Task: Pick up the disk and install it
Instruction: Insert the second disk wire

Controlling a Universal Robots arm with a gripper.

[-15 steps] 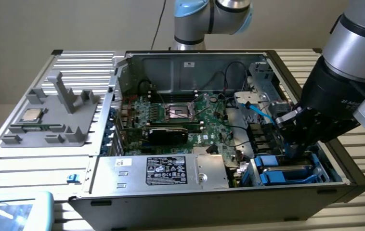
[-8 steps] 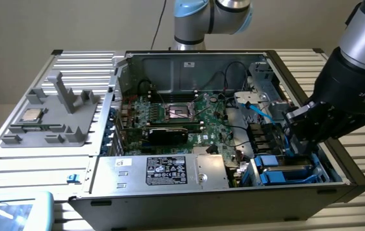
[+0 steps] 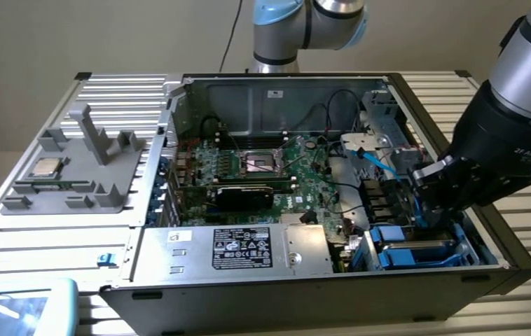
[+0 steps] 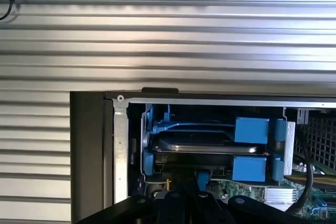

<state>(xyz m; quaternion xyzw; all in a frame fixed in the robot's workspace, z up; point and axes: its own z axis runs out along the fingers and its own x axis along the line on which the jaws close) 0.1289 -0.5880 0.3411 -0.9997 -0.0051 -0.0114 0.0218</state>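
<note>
The disk (image 4: pixel 207 145) is a silver drive in a bright blue frame. It stands on edge inside the drive bay at the front corner of the open computer case (image 3: pixel 246 301), on the exterior view's right, where the blue frame of the disk (image 3: pixel 413 253) shows below the arm. My gripper (image 3: pixel 431 210) reaches down into the case just behind that bay. In the wrist view the gripper (image 4: pixel 186 198) is shut, its black fingertips close to the disk's near edge beside a thin blue strip. Whether they touch the disk I cannot tell.
A silver power supply box (image 3: pixel 237 248) with a black label sits beside the bay. The motherboard (image 3: pixel 265 168) and a blue cable (image 3: pixel 377 164) lie behind it. A grey fixture (image 3: pixel 78 175) holding a small square chip (image 3: pixel 46 168) stands on the ribbed table at the exterior view's left.
</note>
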